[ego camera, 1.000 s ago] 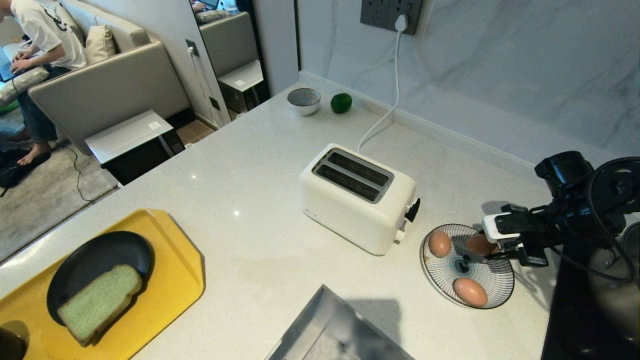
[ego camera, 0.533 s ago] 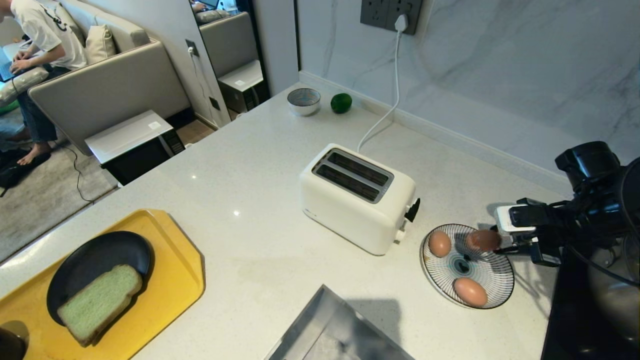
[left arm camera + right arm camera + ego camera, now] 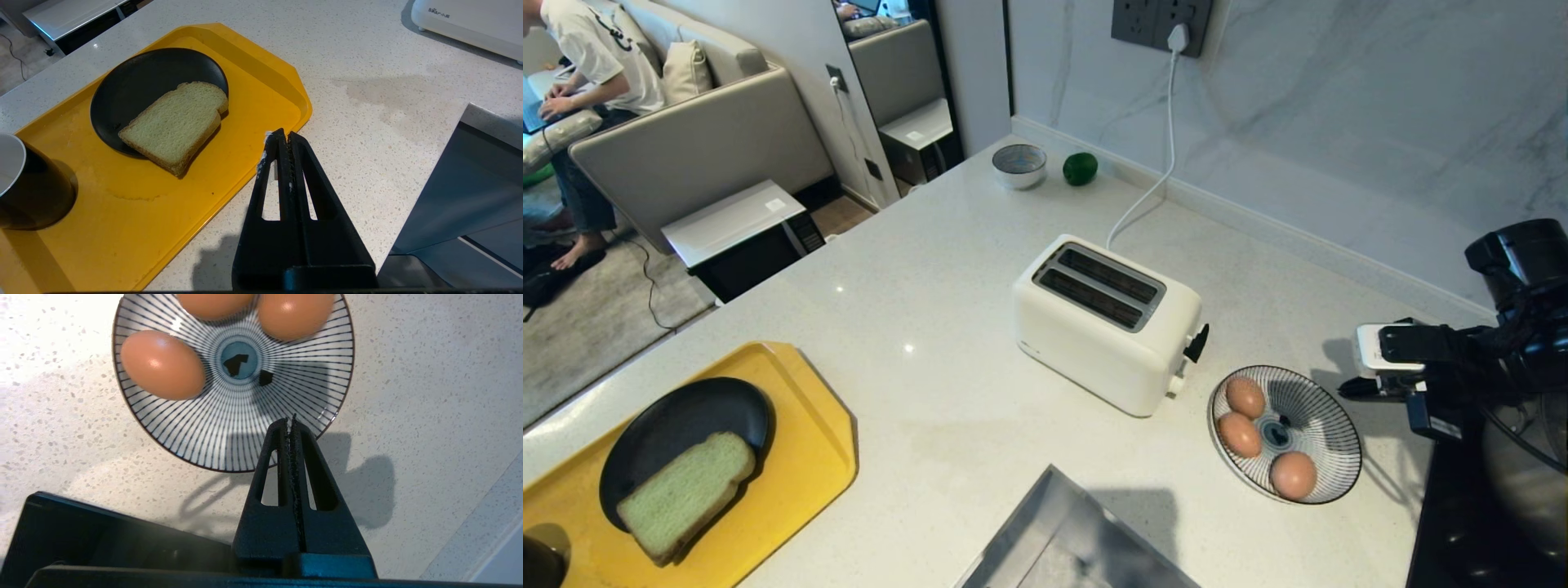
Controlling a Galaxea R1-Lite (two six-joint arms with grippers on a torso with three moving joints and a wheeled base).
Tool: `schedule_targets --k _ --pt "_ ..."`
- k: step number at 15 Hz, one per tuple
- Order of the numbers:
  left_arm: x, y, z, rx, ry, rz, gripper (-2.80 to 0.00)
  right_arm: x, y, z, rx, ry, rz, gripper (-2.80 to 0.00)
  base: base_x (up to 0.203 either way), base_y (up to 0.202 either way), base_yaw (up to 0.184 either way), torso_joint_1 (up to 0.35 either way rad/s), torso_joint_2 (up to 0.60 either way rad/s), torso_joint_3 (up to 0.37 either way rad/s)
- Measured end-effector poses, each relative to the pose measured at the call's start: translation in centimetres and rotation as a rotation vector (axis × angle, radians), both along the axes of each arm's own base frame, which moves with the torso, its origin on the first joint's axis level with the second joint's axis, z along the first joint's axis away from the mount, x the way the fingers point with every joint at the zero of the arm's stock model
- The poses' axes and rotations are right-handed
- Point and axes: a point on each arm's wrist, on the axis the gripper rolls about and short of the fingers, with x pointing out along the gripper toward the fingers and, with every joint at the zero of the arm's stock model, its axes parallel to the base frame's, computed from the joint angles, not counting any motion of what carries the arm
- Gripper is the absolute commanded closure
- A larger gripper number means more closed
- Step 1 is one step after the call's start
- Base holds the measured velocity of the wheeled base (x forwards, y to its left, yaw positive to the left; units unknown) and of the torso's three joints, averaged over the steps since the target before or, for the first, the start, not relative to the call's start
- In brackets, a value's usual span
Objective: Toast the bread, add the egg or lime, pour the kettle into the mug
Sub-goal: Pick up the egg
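Here your right tool (image 3: 291,419) is clenched empty beside the egg plate (image 3: 1327,420); the left tool (image 3: 282,136) is clenched too; the mug (image 3: 24,183) is cut off; the kettle is unseen.

The mug (image 3: 24,183) is cut by the frame edge; two eggs (image 3: 296,312) are cropped and blurred in the right wrist view.
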Motion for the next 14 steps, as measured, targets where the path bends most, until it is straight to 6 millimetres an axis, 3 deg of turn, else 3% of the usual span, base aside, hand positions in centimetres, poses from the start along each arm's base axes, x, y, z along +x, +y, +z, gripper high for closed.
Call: schedule_targets --k 7,14 --pt "0.0 0.0 0.0 0.0 0.0 0.0 0.0 -0.7 0.8 -0.6 0.026 0.044 -0.044 0.0 0.0 0.0 0.0 0.0 0.0 0.0" --pt "0.0 0.0 0.0 0.0 0.0 0.0 0.0 -0.8 5.1 -1.1 0.111 0.141 -0.125 0.0 0.0 0.0 0.0 0.0 0.0 0.0"
